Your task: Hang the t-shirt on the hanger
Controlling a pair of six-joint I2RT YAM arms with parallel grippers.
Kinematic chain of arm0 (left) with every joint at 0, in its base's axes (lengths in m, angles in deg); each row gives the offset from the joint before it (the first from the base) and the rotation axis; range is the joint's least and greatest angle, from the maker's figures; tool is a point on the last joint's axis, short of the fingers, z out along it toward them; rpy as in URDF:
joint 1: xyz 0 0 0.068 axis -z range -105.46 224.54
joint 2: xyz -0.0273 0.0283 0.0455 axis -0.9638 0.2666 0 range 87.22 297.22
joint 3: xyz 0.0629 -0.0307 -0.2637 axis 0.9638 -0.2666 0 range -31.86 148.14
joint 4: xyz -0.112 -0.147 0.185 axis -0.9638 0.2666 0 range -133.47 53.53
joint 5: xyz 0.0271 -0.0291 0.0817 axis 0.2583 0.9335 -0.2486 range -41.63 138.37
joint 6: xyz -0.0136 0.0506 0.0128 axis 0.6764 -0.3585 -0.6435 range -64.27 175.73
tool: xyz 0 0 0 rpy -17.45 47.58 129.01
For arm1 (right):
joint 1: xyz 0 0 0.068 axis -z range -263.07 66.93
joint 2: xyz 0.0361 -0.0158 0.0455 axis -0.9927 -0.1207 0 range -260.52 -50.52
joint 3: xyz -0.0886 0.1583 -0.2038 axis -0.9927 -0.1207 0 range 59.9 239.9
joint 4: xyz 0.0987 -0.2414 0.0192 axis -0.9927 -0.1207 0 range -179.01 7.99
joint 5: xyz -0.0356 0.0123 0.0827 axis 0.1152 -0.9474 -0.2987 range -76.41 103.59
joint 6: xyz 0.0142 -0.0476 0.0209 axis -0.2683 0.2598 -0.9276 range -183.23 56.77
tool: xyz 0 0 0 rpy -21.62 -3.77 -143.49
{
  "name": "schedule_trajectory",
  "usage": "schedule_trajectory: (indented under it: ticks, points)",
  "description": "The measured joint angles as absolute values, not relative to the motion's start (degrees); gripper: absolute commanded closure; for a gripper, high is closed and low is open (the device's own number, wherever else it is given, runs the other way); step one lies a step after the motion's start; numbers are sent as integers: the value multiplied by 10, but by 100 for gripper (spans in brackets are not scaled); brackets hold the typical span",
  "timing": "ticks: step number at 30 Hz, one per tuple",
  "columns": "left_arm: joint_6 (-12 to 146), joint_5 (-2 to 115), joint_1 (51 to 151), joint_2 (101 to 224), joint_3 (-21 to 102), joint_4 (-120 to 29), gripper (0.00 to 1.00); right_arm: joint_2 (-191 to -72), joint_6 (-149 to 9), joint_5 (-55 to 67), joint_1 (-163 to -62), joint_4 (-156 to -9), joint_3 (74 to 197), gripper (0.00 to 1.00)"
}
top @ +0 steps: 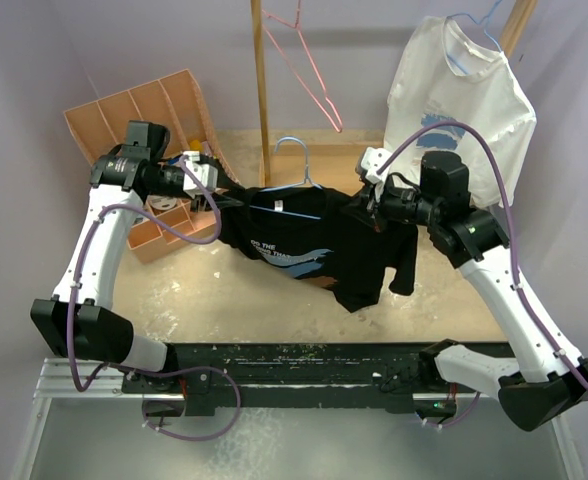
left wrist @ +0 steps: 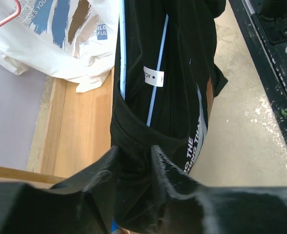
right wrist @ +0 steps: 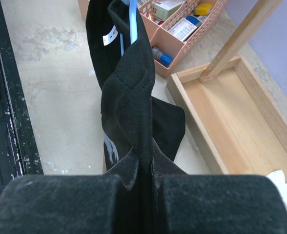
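1. My left gripper point(top: 210, 187) is closing on the left end of the t-shirt point(top: 309, 245). In the left wrist view, black cloth fills the gap between its fingers point(left wrist: 169, 170).
2. The t-shirt hangs spread between my 2 grippers, above the table point(top: 224, 300), with the chest graphic facing up.
3. The hanger point(top: 296, 152) sits inside the t-shirt. Its hook stands out past the collar, and its blue wire shows in the neck opening beside the white label point(left wrist: 153, 76).
4. My right gripper point(top: 362, 205) is clamped on the right end of the t-shirt. In the right wrist view, the jaws pinch a fold of cloth with no gap showing. 1 sleeve droops below this grip.
5. Rear of table, left to right: bins point(top: 139, 110), post point(top: 261, 90) carrying a pink hanger point(top: 312, 70), white t-shirt point(top: 464, 95).
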State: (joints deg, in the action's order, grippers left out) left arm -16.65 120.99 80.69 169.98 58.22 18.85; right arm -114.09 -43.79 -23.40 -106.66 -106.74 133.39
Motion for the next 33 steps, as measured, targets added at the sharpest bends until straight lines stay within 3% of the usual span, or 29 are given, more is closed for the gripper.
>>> schedule_trajectory:
  ticks: [3,7,17,33]
  points:
    - [-172,1203,807,1700,582,189,92,-1139,-438,-234,-1067,-1065,1329,100]
    - [-174,1197,807,1700,581,187,100,-1138,-440,-234,-1067,-1063,1326,100]
    - [-78,1207,807,1702,603,145,100,-1137,-442,-229,-1067,-1050,1320,100]
    - [277,1218,869,1702,609,-150,100,-1066,-463,-154,-1067,-941,1218,100]
